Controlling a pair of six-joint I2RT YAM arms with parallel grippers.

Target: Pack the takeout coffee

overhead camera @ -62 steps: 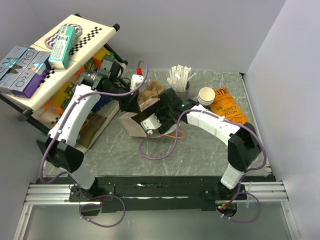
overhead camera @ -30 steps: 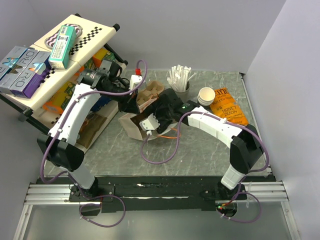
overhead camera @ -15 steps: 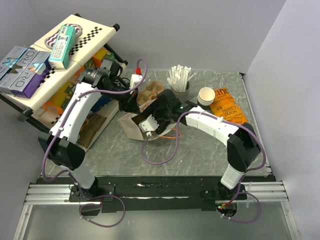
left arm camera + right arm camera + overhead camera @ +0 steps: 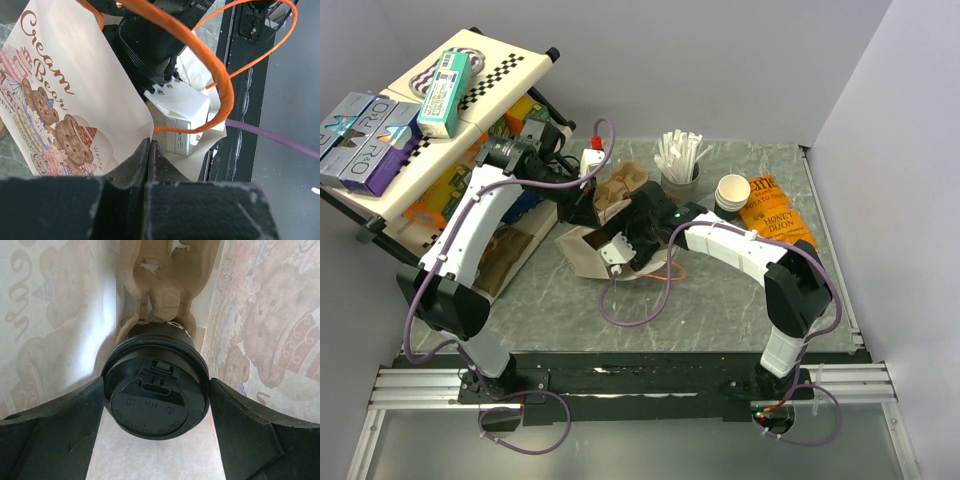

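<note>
**A:** Where is the coffee?

**B:** The takeout coffee (image 4: 152,407), a small dark brown paper cup with a round black plastic lid, sits between the fingers of the right end effector (image 4: 156,390), which pinch it from both sides. It is already inside the white paper bag printed with teddy bears (image 4: 45,315). Straight ahead of that end effector lies a tan moulded-pulp cup carrier (image 4: 167,270), and the cup's far end seems to rest against it.

**A:** And the other arm?

**B:** The left end effector (image 4: 149,145) is pressed together on the bag's edge, holding the mouth open. The bag's orange cord handle (image 4: 210,70) loops just beyond it.

**A:** How should this step be finished?

**B:** I'd keep the cup in line with the carrier pocket and push until it seats. Only then spread the fingers and draw straight back, clear of the handle.

**A:** What has changed?

**B:** Seen from above the grey marbled surface (image 4: 720,300), the right arm's elbow has swung towards the left end effector over two seconds, reaching deeper. The left hold looks unchanged.
</note>
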